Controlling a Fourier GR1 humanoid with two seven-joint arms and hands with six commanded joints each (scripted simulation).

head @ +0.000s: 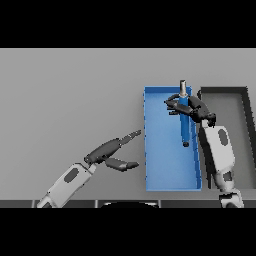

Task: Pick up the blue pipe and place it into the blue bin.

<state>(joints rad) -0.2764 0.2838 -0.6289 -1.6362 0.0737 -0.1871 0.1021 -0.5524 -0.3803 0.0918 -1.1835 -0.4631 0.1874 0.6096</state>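
Observation:
A blue pipe [185,122] with a grey end cap hangs over the right side of the blue bin [160,150], its long axis running from far to near. My right hand [192,107] is curled round the pipe's upper part, just below the grey cap. My left hand [112,152] rests over the table to the left of the bin, fingers straight and thumb spread, holding nothing.
A dark grey bin [235,90] stands directly right of the blue bin, partly covered by my right forearm [217,150]. Bare grey table stretches to the left and beyond both bins.

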